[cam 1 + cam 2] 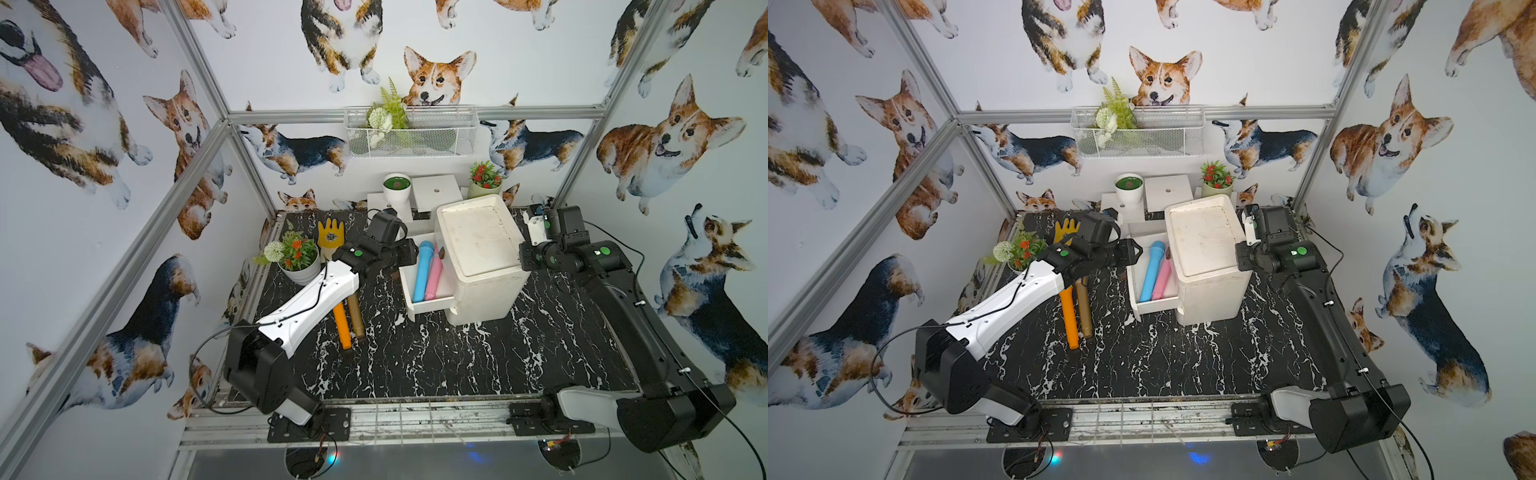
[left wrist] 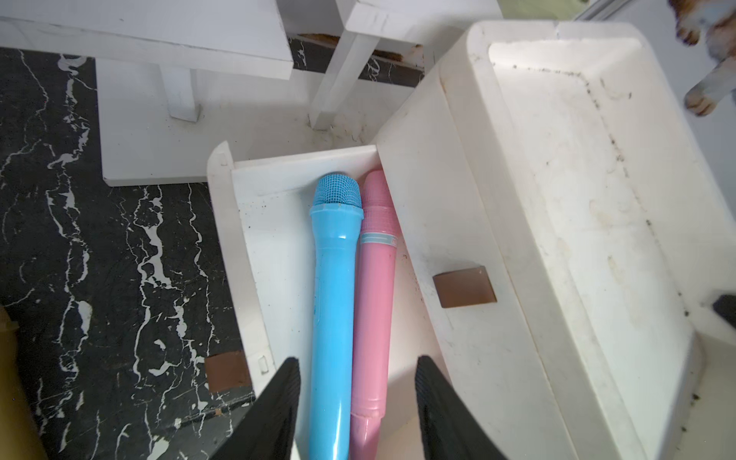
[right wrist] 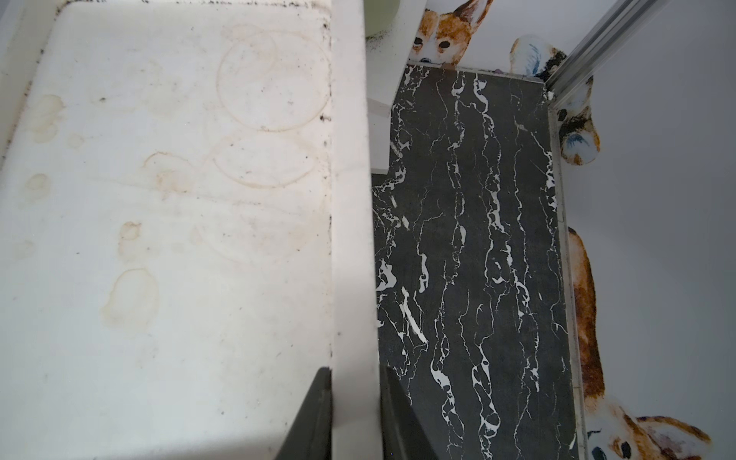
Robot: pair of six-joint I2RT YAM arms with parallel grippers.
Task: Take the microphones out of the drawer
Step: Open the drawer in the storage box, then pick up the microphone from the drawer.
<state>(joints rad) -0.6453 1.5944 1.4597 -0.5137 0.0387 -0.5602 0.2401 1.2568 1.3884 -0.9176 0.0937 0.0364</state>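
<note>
The blue microphone (image 2: pixel 332 298) lies in the open drawer (image 2: pixel 275 247). It is side by side with a pink microphone (image 2: pixel 374 302) and touches it. The pink one is on the side of the white cabinet (image 1: pixel 482 249). Both heads point to the back wall. The drawer is pulled out of the cabinet toward the robot's left side.

The left jaws hang over the handle ends of the two microphones. They stand apart, with one black finger (image 2: pixel 278 402) on each side of the pair, and they grip nothing. The right jaws are closed on the raised rim of the cabinet top, one finger (image 3: pixel 314 414) inside the rim and one outside.

The cabinet stands on the black marble bench (image 1: pixel 457 365). To the left of the drawer and apart from it, an orange microphone (image 1: pixel 343 328) and a gold-brown microphone (image 1: pixel 356 316) lie close together on the bench, partly under the left arm. Behind them are a flower pot (image 1: pixel 297 266) and a yellow glove (image 1: pixel 331 235).
</note>
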